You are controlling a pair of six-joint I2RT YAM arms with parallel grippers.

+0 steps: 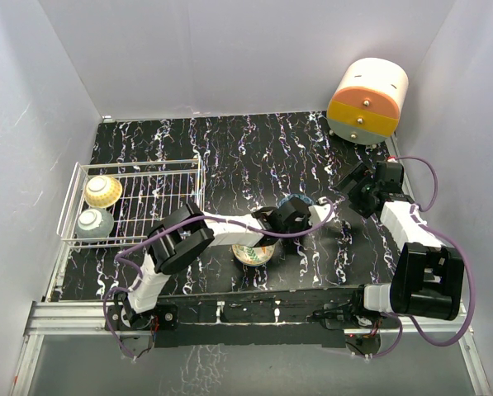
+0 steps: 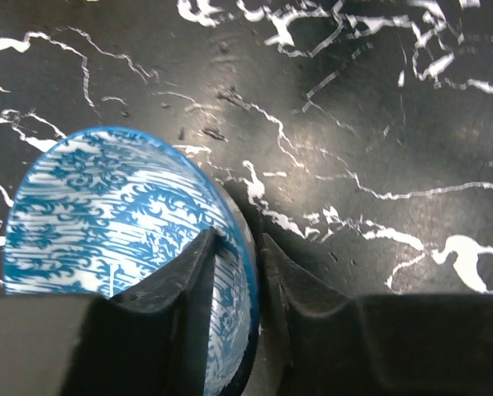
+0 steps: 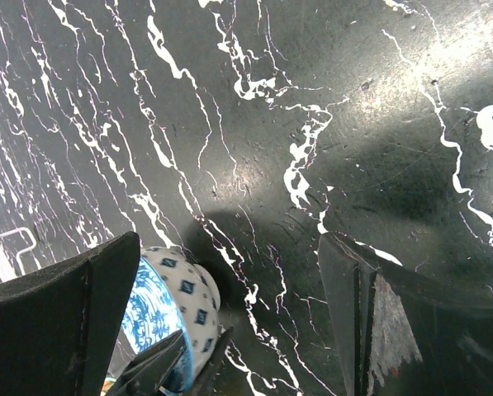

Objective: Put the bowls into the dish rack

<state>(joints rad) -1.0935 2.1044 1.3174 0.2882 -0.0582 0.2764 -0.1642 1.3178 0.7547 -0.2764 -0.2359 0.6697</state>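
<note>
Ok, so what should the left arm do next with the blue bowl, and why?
Probably lift it a little, straight up. The left gripper pinches the blue-white bowl by its rim, one finger inside and one outside, and the bowl sits on the table. The dish rack, off to the left, holds only a cream-yellow bowl and a grey-white bowl.

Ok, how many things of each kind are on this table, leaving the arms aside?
Bowls: 4 (cream-yellow bowl, grey-white bowl, blue-white bowl, floral bowl)
Dish rack: 1
Drawer unit: 1
Total: 6
</note>
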